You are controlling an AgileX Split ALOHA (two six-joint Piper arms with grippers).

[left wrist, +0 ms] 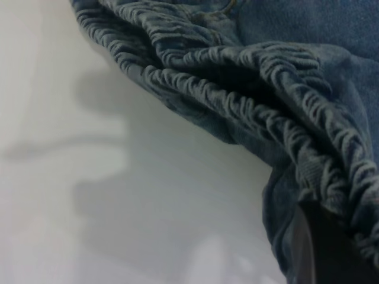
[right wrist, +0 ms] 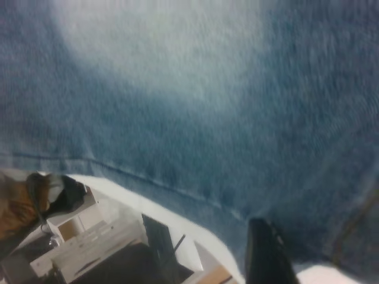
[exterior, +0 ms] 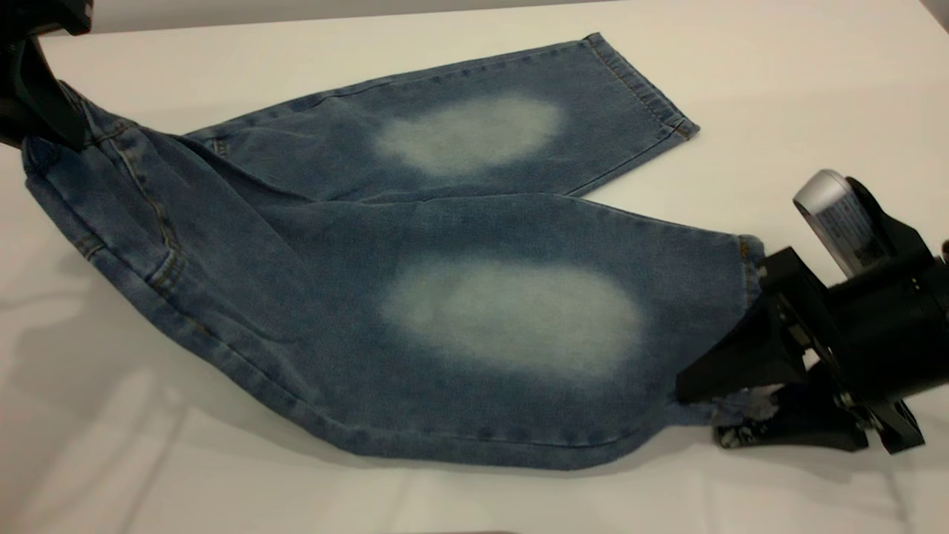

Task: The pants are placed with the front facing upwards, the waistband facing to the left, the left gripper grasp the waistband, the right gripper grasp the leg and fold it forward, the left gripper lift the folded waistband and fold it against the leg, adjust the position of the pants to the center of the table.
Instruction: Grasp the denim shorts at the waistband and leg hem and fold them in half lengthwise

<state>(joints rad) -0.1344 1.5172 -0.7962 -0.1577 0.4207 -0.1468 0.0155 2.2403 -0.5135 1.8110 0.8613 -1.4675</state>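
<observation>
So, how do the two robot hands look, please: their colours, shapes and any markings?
The right black wedge-jawed hand is matte black and blocky, with angular tapering fingers. A silver-grey cylinder with a small printed label sits on its body. Of the left black hand, only a dark, smooth black part shows at the picture's edge.

Blue denim pants (exterior: 311,297), a pale faded oval on each leg front, orange-tan stitching along hems and seams. Darker blue puckered waistband (left wrist: 249,89). Black left gripper (exterior: 33,89) at the table's (exterior: 778,67) left edge. Black right gripper (exterior: 749,404), silver-grey cylinder on top. White to pale grey table.
</observation>
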